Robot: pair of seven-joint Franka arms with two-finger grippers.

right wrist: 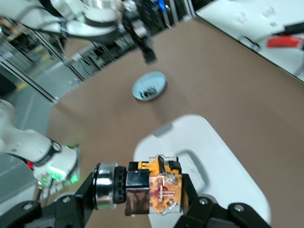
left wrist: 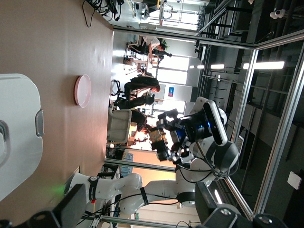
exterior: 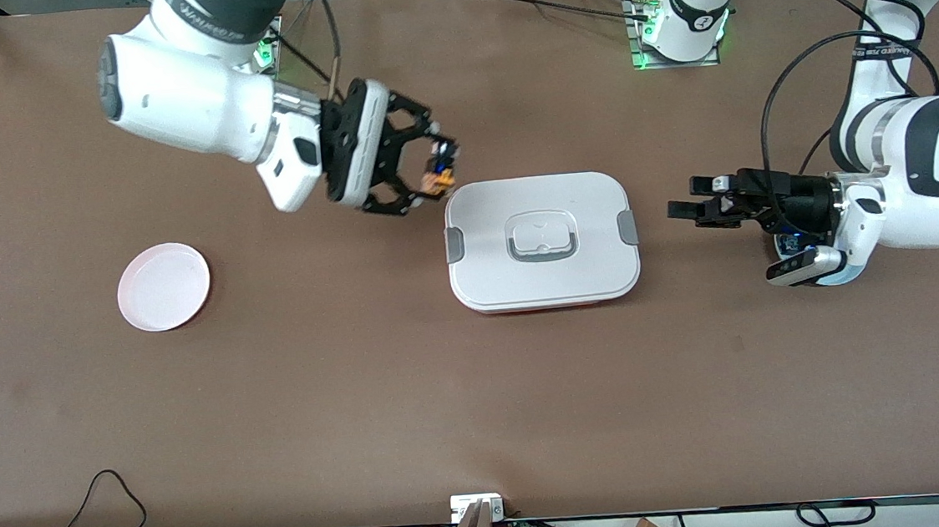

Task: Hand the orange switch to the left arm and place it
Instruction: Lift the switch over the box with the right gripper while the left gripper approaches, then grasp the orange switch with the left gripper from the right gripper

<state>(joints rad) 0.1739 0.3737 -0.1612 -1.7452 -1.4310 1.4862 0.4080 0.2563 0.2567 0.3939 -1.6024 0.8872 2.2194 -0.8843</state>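
orange switch (right wrist: 161,187) — black cap, clenched in right end effector (exterior: 435,171); left end effector (exterior: 687,211) — state unclear.

The blue plate (right wrist: 149,86) holds something too small to identify; the box (left wrist: 16,137) is cut off.

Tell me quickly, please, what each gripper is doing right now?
Right gripper: shut on the switch, beside the box.
Left gripper: empty, moving off the box's other end.
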